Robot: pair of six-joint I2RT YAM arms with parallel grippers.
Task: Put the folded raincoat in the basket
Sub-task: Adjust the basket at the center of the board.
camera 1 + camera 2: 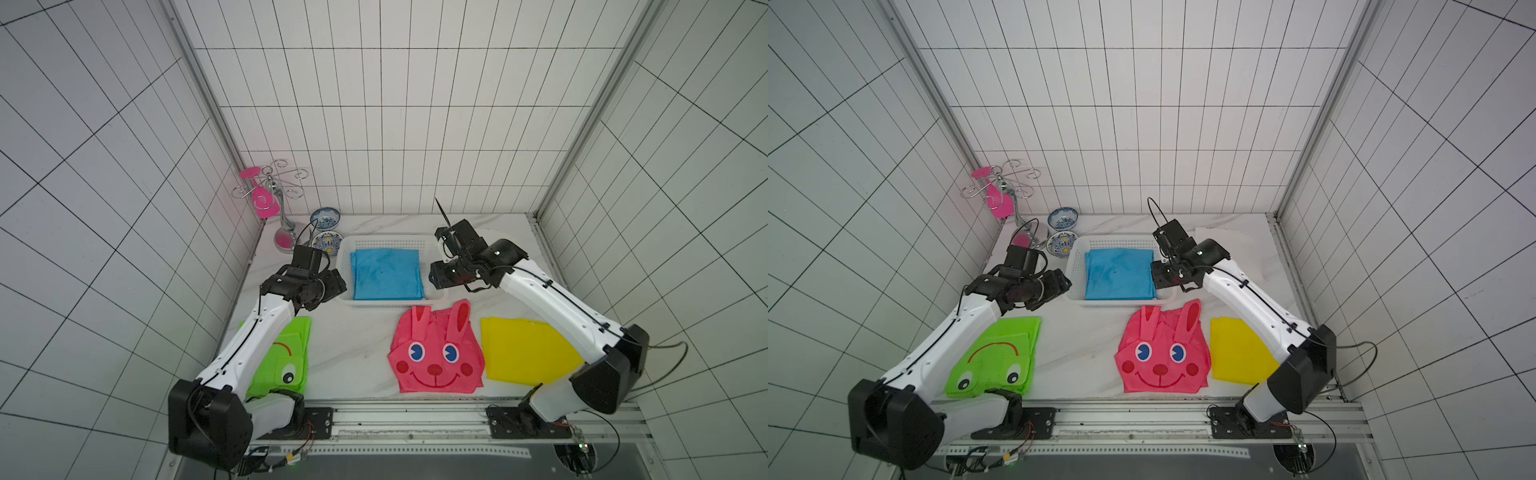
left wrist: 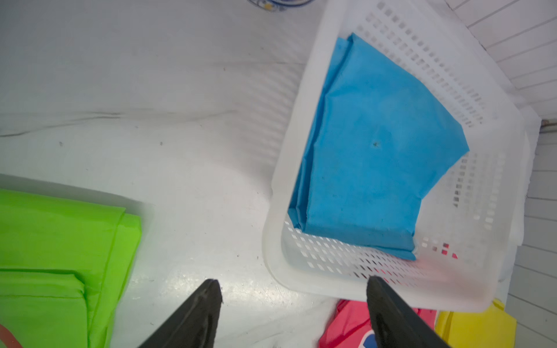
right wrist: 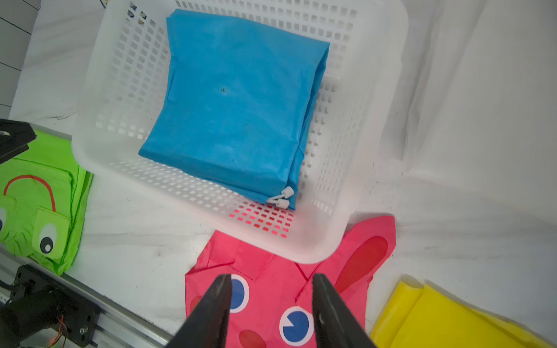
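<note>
The folded raincoat (image 3: pixel 235 105) is plain sky-blue, squared into a thick, many-layered pad. It lies flat on the floor of the white perforated basket (image 3: pixel 90 120). A small dark speck marks its top face, and two white cord toggles (image 3: pixel 281 199) stick out at one corner. The left gripper (image 2: pixel 292 281) hovers just outside the basket's left side, jaws spread wide and empty. The right gripper (image 3: pixel 271 275) hangs near the basket's right front corner, jaws parted with nothing between them. A pink rabbit-face raincoat (image 1: pixel 436 361), a green frog-face raincoat (image 1: pixel 286 353) and a yellow folded raincoat (image 1: pixel 523 353) lie on the tabletop in front of the basket.
</note>
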